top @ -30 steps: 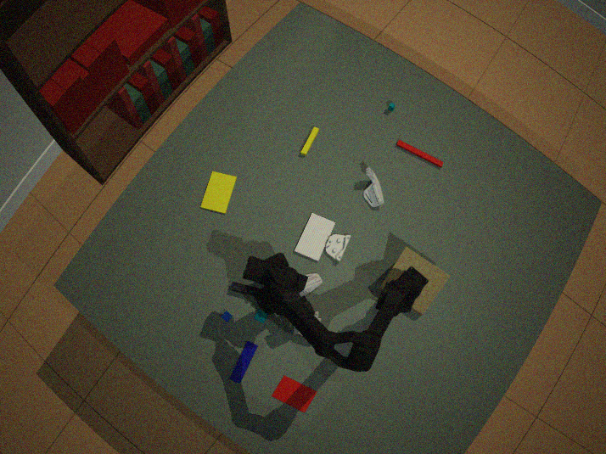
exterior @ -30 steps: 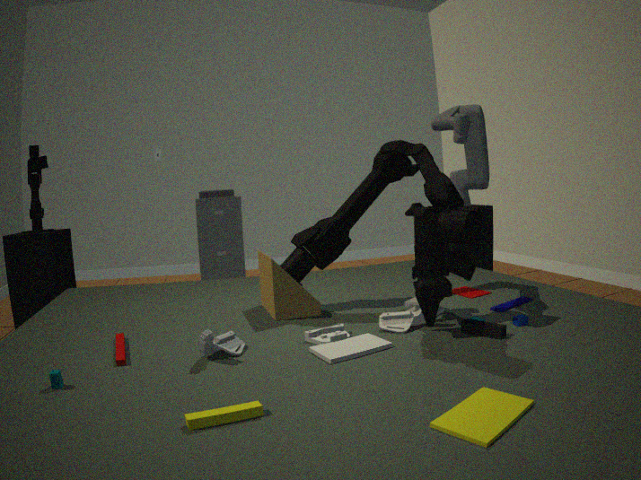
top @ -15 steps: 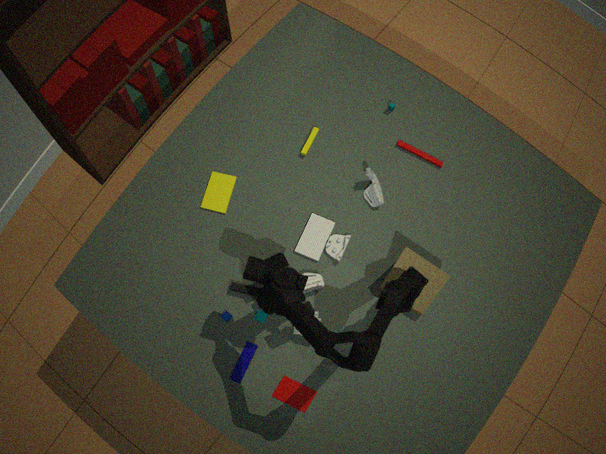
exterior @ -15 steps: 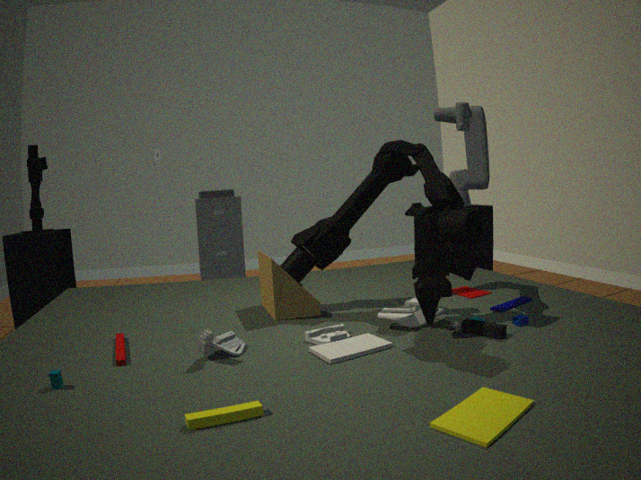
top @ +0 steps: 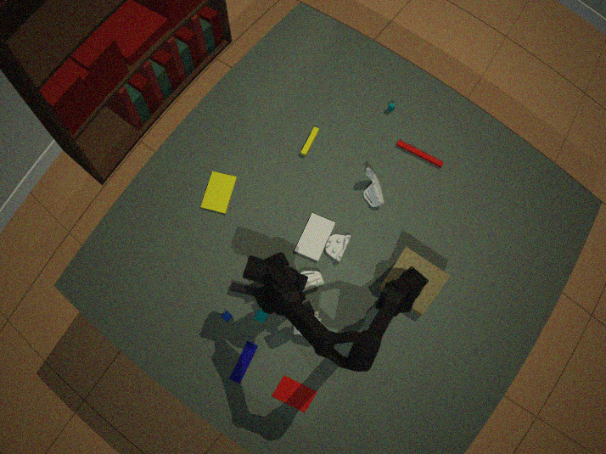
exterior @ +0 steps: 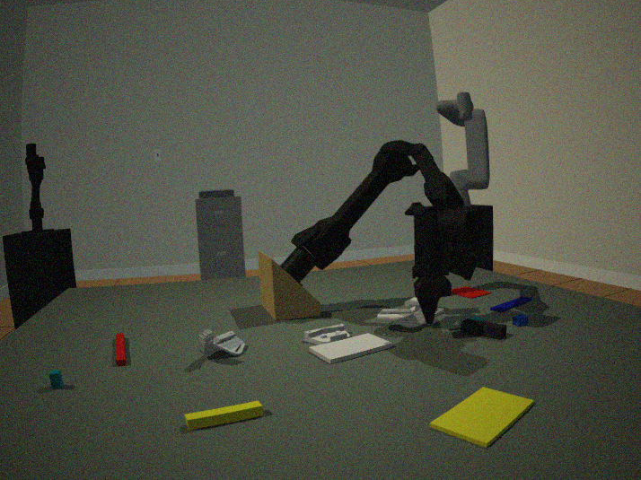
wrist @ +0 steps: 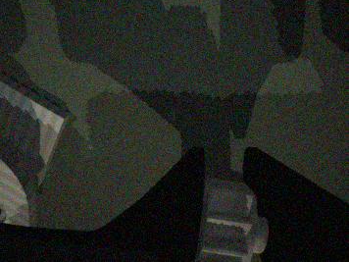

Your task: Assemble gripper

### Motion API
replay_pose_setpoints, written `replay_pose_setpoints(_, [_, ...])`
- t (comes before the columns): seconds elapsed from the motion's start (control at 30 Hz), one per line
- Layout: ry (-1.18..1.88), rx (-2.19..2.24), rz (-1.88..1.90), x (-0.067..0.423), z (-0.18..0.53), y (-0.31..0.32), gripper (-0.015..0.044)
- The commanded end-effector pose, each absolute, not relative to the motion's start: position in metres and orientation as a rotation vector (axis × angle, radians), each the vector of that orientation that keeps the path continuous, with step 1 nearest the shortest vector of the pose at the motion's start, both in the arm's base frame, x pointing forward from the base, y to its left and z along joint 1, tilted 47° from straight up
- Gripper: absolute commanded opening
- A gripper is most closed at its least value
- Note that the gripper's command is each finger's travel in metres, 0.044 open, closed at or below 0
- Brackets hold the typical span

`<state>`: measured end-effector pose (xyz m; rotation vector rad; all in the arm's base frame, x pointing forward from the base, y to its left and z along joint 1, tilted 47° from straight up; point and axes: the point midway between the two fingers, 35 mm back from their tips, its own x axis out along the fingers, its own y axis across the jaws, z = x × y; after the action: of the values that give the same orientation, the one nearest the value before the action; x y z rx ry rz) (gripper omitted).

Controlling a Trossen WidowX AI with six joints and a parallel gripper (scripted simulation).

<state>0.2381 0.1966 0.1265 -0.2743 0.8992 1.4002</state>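
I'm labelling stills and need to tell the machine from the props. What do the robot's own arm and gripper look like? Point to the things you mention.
The slim, jointed arm (top: 303, 322) (exterior: 355, 202) is matte black, with chunky, angular joint housings. The black gripper (exterior: 429, 319) (wrist: 223, 158) has a bulky, boxy body and dark fingers narrowing to blunt points. I see no cables or markings in this dim light.
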Motion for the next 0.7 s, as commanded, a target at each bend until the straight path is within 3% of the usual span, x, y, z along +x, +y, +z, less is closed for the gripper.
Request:
replay_pose_setpoints(0.0, [0.899,-0.28,1.399,0.239,0.128,0.194,0.0037])
replay_pose_setpoints(0.67, [0.9,-0.281,1.399,0.24,0.14,0.182,0.0037])
